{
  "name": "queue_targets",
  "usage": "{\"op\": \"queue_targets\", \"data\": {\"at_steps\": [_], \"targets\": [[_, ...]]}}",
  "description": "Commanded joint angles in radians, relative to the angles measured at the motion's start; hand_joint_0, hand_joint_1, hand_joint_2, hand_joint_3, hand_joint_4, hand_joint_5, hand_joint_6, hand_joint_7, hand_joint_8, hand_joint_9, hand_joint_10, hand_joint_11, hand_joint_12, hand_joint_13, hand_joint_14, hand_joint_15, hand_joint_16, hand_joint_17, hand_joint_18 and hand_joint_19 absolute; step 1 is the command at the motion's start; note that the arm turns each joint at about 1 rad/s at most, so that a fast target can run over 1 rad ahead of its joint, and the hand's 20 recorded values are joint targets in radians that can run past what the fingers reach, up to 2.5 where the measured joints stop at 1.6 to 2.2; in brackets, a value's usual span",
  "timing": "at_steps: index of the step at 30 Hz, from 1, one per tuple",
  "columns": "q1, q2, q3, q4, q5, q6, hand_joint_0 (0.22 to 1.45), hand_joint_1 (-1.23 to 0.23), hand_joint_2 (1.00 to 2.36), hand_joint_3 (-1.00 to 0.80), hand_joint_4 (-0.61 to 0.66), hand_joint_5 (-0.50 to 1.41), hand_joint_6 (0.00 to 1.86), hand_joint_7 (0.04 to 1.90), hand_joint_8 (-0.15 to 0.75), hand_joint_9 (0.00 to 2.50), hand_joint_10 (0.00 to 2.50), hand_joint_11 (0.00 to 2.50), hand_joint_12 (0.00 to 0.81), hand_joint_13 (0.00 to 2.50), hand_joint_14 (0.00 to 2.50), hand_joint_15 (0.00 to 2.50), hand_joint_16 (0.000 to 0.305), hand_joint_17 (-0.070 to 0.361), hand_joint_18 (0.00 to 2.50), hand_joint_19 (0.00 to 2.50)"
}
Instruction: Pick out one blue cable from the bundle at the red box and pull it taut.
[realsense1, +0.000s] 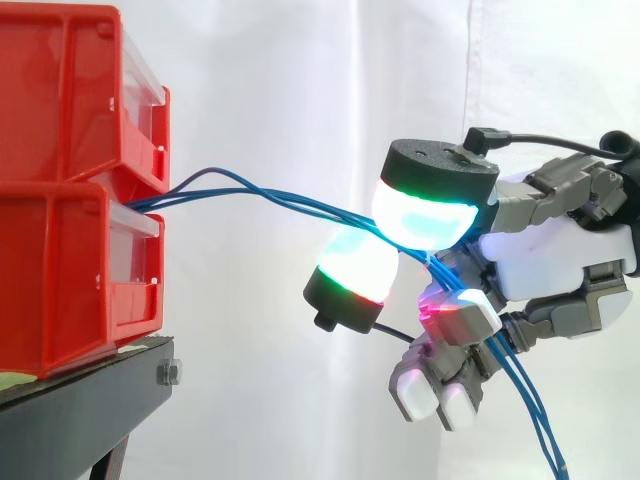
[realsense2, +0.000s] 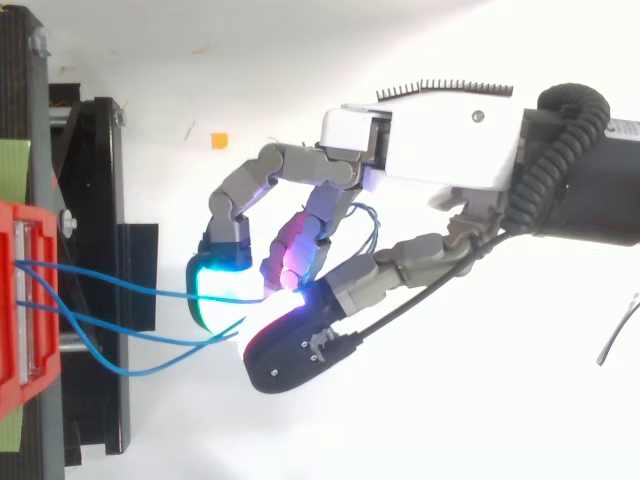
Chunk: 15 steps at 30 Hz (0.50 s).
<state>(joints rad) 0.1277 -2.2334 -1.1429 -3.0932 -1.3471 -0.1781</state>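
Close level side camera, close overhead camera; shared: hand (realsense1: 560, 250), red bins (realsense1: 70, 180).

White-and-grey hand (realsense2: 450, 140) with black-capped, cyan-green glowing fingertips (realsense1: 425, 215).

Curtain: I see a plain white curtain (realsense1: 280, 90) behind everything in the side view.
Stand: black stand (realsense1: 85, 410), lower left from my side camera.
Nut: silver nut (realsense1: 170, 373) on the stand's near corner.
Scrap: small orange scrap (realsense2: 218, 140) on the white ground, apart from the stand.
Strip: pale green strip (realsense2: 12, 170) along the stand's left edge, seen from above.
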Motion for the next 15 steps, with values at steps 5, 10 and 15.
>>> {"op": "queue_targets", "data": {"at_steps": [5, 10, 15], "targets": [[0.001, 0.0, 0.0, -0.001, 0.0, 0.0, 0.72, -0.81, 1.0, -0.5, -0.11, -0.14, 0.94, 0.94, 0.284, 1.27, 0.02, 0.88, 0.357, 0.96, 0.02, 0.39, 0.045, 0.101, 0.91, 0.44], [0.001, 0.0, 0.0, -0.001, 0.0, 0.0, 0.72, -0.85, 1.0, -0.5, -0.11, -0.13, 0.94, 0.93, 0.278, 1.28, 0.02, 0.89, 0.351, 0.97, 0.02, 0.4, 0.045, 0.1, 0.93, 0.43], [0.001, 0.0, 0.0, 0.001, 0.0, 0.002, 0.66, -0.85, 1.0, -0.5, -0.03, -0.13, 0.93, 0.92, 0.277, 1.28, 0.02, 0.9, 0.353, 0.97, 0.02, 0.4, 0.044, 0.099, 0.93, 0.45]]}}
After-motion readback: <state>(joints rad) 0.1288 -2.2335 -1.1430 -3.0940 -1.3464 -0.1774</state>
